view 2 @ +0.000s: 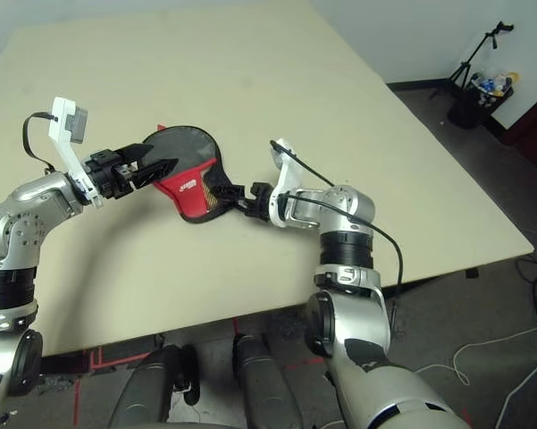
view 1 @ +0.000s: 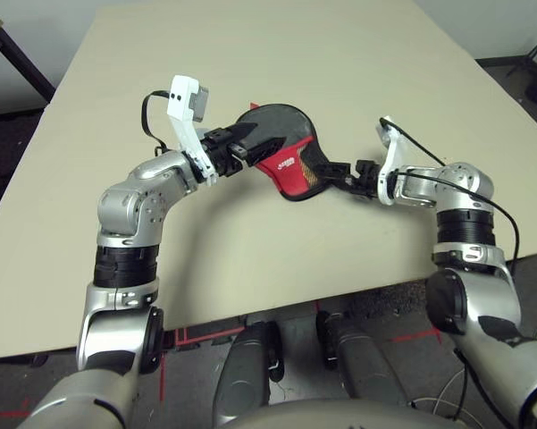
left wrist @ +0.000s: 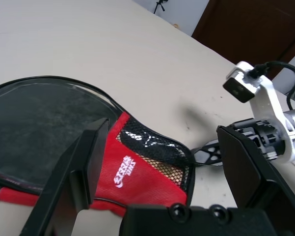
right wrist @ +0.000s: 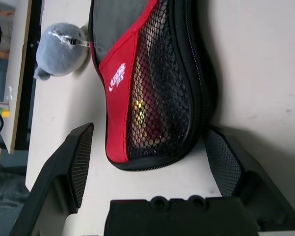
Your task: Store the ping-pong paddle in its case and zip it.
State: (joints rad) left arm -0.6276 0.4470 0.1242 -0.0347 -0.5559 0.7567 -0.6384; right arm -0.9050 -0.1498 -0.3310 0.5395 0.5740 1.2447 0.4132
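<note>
Smooth beige tabletop (view 1: 250, 259) supports the flat paddle-shaped black-and-red fabric case (right wrist: 119, 98), mesh-sided, with a clear panel. Black two-fingered left gripper (left wrist: 159, 162) stands spread at the case's side; black two-fingered right gripper (right wrist: 149, 169), jaws apart, straddles its narrow end, presumably to steady it for zipping.

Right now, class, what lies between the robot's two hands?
The case, its red part between the left hand and right hand, as the left eye view shows.
</note>
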